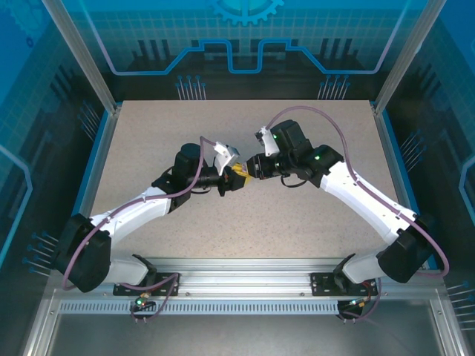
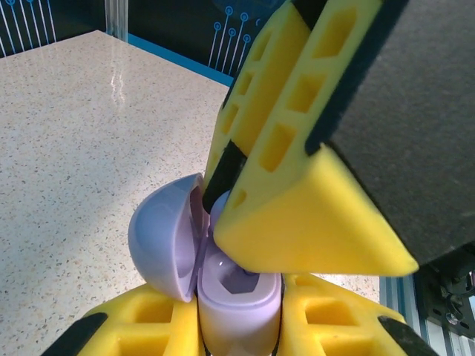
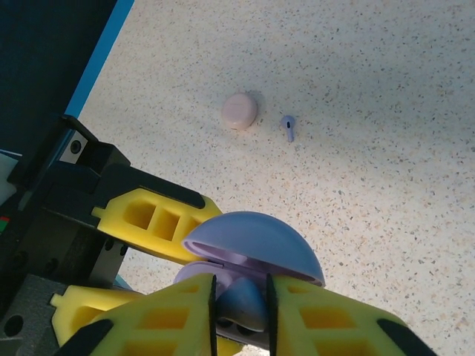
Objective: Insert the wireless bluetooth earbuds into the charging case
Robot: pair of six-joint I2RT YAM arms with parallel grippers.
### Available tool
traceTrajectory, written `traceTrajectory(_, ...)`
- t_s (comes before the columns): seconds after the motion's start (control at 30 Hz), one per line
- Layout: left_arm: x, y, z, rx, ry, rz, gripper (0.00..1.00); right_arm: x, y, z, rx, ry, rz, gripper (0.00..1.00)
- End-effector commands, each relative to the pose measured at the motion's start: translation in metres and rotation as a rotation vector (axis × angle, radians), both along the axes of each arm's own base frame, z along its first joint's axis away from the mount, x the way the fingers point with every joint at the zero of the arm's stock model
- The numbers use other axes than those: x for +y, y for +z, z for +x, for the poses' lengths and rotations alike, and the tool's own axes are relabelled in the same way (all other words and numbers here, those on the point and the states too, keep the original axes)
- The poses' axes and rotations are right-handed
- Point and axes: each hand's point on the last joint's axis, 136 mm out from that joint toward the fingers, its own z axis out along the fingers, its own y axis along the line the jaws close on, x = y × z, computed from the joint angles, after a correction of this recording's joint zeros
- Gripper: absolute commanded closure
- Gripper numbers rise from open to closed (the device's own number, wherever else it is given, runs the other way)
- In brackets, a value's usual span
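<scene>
Speckled pale counter (image 1: 297,230) floors the walled cell, and both arms meet above its centre in the overhead view. The left end effector (image 2: 239,326) is clamped narrow on the lilac case (image 2: 237,300), whose lid (image 2: 165,237) hangs open toward the left of the left wrist frame. The right end effector (image 3: 241,293) is pinched tight on a lilac earbud (image 3: 241,305), poised at the mouth of the case just beneath the lid. Its thick yellow fingertip hides the socket, so I cannot tell whether the bud is seated.

The step looks like seating this bud. It would go best with the stem lined up with its well and a gentle push straight along it. The left arm should hold steady, and the right should let go only once the bud sits flush. The lid side is tight, and a sideways nudge could lever the hinge.

A loose earbud (image 3: 288,127) lies just beside the pink case (image 3: 239,111) in the upper middle of the right wrist frame. Both are well apart from the blue counter edge (image 3: 104,52) at upper left. Open counter surrounds the meeting point, so a straight pull-back looks free.
</scene>
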Motion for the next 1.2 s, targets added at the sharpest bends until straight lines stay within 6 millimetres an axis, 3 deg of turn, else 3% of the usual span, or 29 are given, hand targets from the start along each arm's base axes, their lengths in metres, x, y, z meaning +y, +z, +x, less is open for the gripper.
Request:
traceTrajectory(0.0, -0.005, 0.018, -0.004, -0.054, -0.028, -0.036, 0.84, -0.004, 0.009, 0.000, -0.020, -0.006, 0.007, 0.79)
traceTrajectory(0.27, -0.004, 0.012, -0.006, -0.053, -0.034, -0.026, 0.84, -0.018, 0.030, -0.003, -0.074, -0.030, 0.047, 0.81)
traceTrajectory(0.6, -0.002, 0.012, -0.009, -0.071, -0.039, -0.015, 0.84, -0.035, 0.038, -0.006, -0.095, -0.054, 0.064, 0.81)
traceTrajectory(0.73, -0.004, 0.018, -0.012, -0.080, -0.056, -0.047, 0.84, -0.032, 0.040, -0.008, -0.093, -0.037, 0.094, 0.82)
traceTrajectory(1.17, -0.009, 0.037, -0.016, -0.126, -0.083, -0.169, 0.84, -0.031, 0.070, -0.018, -0.243, -0.006, 0.223, 0.83)
